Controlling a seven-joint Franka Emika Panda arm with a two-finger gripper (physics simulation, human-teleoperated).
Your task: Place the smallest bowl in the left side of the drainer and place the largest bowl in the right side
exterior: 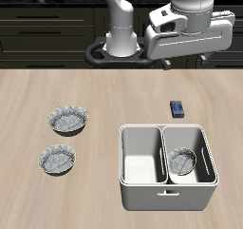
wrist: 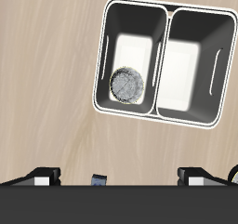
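Gripper [wrist: 119,177] hangs high over the table's back, fingers wide apart and holding nothing. The smallest bowl [exterior: 183,161] already lies in one compartment of the drainer [exterior: 142,197]. The largest bowl [exterior: 68,120], seemingly the farther of two, sits well apart, beyond the drainer's empty compartment and forward of the gripper.

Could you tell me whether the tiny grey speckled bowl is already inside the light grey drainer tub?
Inside. The tiny grey speckled bowl lies within one compartment of the light grey two-compartment drainer tub; the other compartment is empty.
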